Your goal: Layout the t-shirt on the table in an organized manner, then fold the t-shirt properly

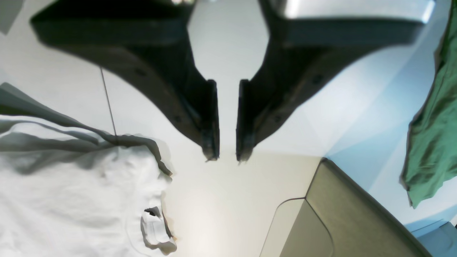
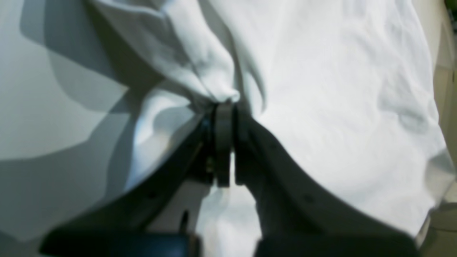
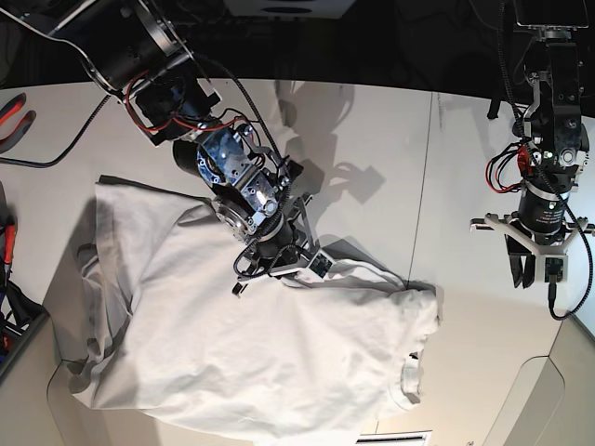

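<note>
The white t-shirt (image 3: 279, 362) lies wrinkled and spread across the near left of the table (image 3: 372, 139), its collar (image 3: 410, 379) pointing right. My right gripper (image 3: 279, 268) is shut on a bunched fold of the t-shirt's (image 2: 339, 107) upper edge, and the cloth gathers at its tips (image 2: 224, 109). My left gripper (image 3: 533, 277) hangs over bare table to the right of the shirt, apart from it. In the left wrist view its fingers (image 1: 210, 142) stand a little apart with nothing between them, and the t-shirt (image 1: 71, 200) lies at the lower left.
A thin dark seam (image 3: 423, 186) crosses the table. A green cloth (image 1: 432, 142) hangs at the right edge of the left wrist view, beside a beige panel (image 1: 350, 214) at the table's corner. Red-handled tools (image 3: 14, 116) and cables lie at the far left.
</note>
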